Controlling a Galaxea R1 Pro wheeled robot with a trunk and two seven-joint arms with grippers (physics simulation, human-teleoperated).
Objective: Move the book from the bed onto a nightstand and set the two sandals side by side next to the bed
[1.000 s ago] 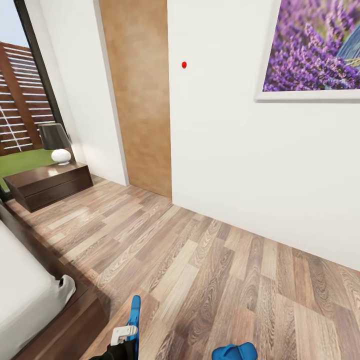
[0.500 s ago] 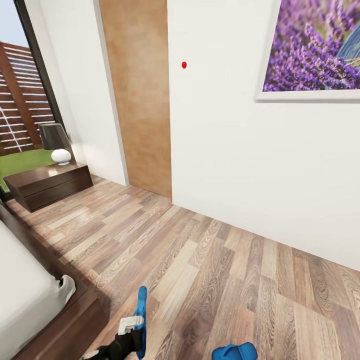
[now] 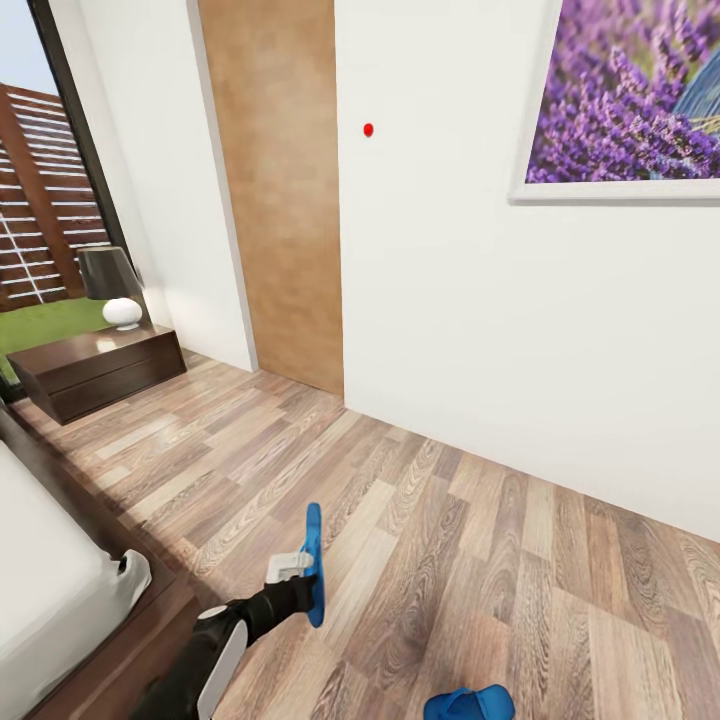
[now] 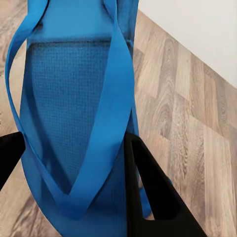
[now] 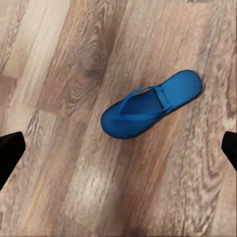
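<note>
The left gripper [image 3: 300, 580] is clamped on a blue sandal [image 3: 314, 562], holding it on edge above the wood-plank floor [image 3: 450, 560] just off the corner of the bed [image 3: 60, 590], and in the left wrist view its dark fingers [image 4: 148, 192] sit either side of the sole with the straps [image 4: 106, 123] facing the camera. The right gripper [image 5: 118, 148] hangs spread wide over the second sandal [image 5: 150, 104], which lies flat on the planks, strap side up. Farther out, a dark nightstand [image 3: 95, 370] carrying a lamp [image 3: 112, 285] stands by the window beyond the bed, with a wooden door [image 3: 275, 190] and a purple flower picture [image 3: 630, 95] on the white wall
</note>
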